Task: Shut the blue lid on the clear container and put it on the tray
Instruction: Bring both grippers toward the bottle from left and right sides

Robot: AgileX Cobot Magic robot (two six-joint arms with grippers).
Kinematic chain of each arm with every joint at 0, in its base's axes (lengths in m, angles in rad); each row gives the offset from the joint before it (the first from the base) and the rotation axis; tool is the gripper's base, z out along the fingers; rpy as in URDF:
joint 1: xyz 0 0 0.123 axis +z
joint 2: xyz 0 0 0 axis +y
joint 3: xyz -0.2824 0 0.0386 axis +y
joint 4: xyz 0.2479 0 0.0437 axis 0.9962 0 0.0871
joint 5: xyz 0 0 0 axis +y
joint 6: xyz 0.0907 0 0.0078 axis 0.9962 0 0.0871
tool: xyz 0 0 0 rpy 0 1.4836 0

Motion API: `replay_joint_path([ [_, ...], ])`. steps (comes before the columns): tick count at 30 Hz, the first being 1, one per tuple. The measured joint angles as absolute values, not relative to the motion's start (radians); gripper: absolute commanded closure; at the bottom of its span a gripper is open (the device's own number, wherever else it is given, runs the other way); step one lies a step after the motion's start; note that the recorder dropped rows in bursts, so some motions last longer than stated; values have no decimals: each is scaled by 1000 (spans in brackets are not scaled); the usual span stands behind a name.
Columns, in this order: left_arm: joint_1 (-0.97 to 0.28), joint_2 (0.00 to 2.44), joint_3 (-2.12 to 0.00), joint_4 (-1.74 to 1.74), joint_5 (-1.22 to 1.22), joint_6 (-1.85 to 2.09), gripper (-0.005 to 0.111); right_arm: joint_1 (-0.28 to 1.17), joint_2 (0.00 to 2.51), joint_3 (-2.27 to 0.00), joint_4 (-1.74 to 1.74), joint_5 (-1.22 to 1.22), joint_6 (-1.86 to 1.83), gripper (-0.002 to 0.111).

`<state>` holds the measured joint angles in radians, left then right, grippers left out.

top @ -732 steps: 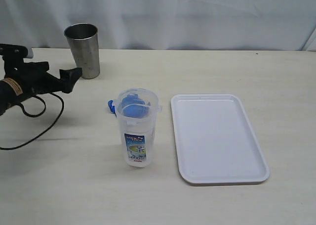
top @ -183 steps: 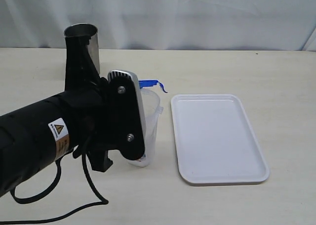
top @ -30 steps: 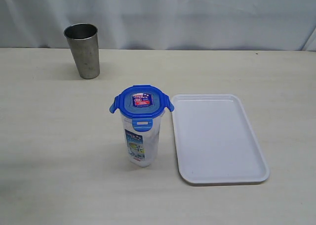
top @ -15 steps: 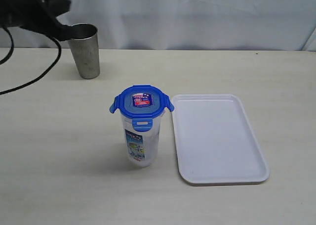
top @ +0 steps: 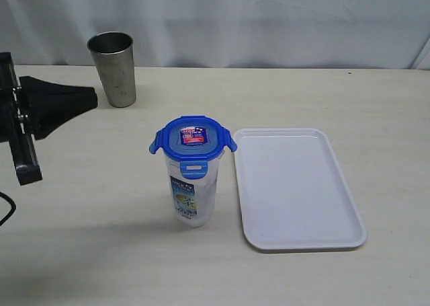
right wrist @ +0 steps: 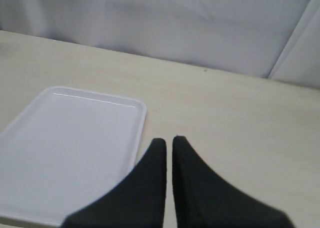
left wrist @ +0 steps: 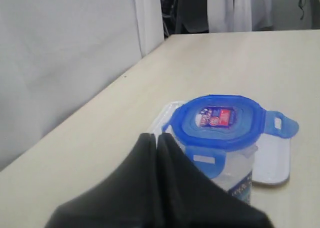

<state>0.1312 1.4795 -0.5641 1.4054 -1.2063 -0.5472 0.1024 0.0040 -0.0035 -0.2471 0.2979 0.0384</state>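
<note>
Once my left gripper (top: 93, 99) had swung back down to ten o'clock of the clear container (top: 191, 195), jaws pressed together, I found the blue lid (top: 193, 137) seated on it with side flaps splayed. I judged snapping remained, then the tray (top: 302, 244) at three o'clock. My right gripper (right wrist: 168, 141) was likewise pressed together.

Blue lid (top: 193, 139), white tray (top: 295, 185) (plain)

The tall clear plastic container (top: 191, 195) stands upright on the flat beige table (top: 349, 97), left of centre. The roundish blue plastic lid (top: 193, 138) sits on top of it. The flat white rectangular plastic tray (top: 295, 185) lies on the table just to the container's right. The grey steel cup (top: 113, 67) stands far left, well apart from both. The black left gripper (top: 93, 99) is at the left edge, near the cup.
</note>
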Motion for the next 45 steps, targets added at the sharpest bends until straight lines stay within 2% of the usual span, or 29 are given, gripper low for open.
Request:
replay_joint_path([
  [4,131,1493,-562,1460,-1208,-547,107,102,4,-4,-333,158,38,104],
  [9,131,1493,-562,1523,-1213,-570,107,102,4,-4,-208,-170,69,104],
  [14,122,1493,-562,1561,-1213,-608,107,102,4,-4,-55,-379,300,104],
  [19,52,1495,-562,1571,-1213,-616,107,102,77,-9,-214,-506,496,104],
  [25,-14,1520,-558,1590,-1216,-618,107,102,389,-192,-464,-466,692,104],
  [38,-34,1556,-527,1535,-1215,-585,107,102,1211,-636,-1391,-547,1276,104],
  [45,-79,1631,-527,1491,-1215,-518,107,102,1450,-787,-1517,-706,1205,104],
])
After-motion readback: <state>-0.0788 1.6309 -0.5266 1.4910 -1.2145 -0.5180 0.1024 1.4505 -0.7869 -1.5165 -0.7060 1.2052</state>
